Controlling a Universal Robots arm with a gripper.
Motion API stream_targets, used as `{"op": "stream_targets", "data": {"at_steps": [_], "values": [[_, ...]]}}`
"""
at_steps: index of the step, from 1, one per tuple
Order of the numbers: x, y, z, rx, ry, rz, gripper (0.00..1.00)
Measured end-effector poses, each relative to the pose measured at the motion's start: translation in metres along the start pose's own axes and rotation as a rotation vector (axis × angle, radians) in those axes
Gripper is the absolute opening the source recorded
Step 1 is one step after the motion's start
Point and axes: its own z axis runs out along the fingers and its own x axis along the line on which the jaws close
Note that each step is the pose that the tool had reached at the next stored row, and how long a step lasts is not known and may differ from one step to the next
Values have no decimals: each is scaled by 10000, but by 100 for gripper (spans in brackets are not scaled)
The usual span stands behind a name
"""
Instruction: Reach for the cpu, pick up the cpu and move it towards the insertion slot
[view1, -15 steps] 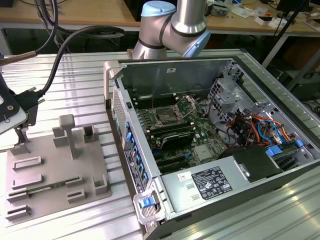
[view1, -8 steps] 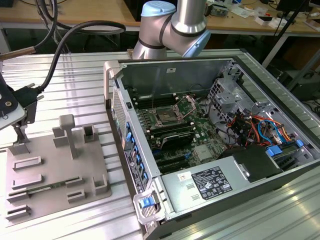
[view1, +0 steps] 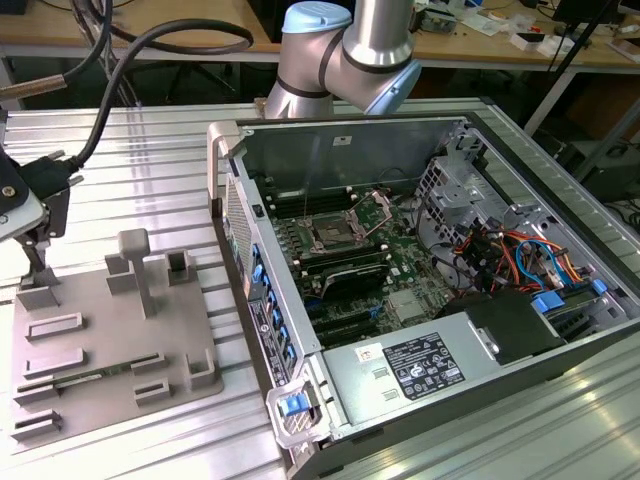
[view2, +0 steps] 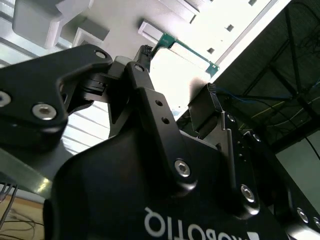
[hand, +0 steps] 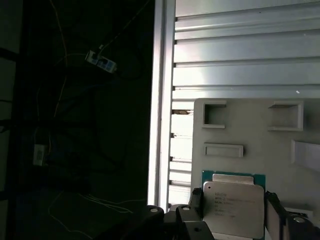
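The cpu (hand: 233, 209), a silvery square chip with a green rim, lies low over the grey tray (hand: 250, 130) in the first wrist view. My gripper (hand: 233, 202) straddles it, with one black finger (hand: 197, 201) against each of two opposite edges. It appears shut on the chip. In the second wrist view the chip (view2: 182, 62) shows bright between the same fingers. In the exterior view the gripper (view1: 35, 264) stands at the tray's far corner, at that view's left. The insertion slot (view1: 330, 236) sits on the motherboard inside the open computer case, well off to that view's right.
The grey tray (view1: 110, 335) carries upright posts (view1: 140, 265) and several shallow recesses. The case's metal side wall (view1: 255, 290) with blue clips stands between tray and motherboard. Cables and a drive cage (view1: 470, 190) crowd the case's far side. A thick black cable (view1: 110, 90) hangs above the gripper.
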Motion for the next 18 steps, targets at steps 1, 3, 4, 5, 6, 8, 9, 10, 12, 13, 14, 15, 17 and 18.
{"op": "stream_targets", "data": {"at_steps": [1,3,4,5,6,8,9,10,12,13,14,15,17,18], "values": [[0,0,-13,1,0,0,55],[0,1,-36,0,1,0,55],[0,1,-49,0,2,0,55],[0,2,-63,0,1,0,55],[0,2,-76,0,2,0,55],[1,3,-105,0,2,0,55],[1,4,-119,0,3,1,55],[1,4,-135,1,3,0,55],[1,5,-169,0,3,0,55],[1,6,-190,0,4,0,55],[1,6,-203,0,3,0,55],[1,7,-216,0,4,0,55],[2,8,-257,1,5,0,55],[2,8,-275,0,4,1,55]]}}
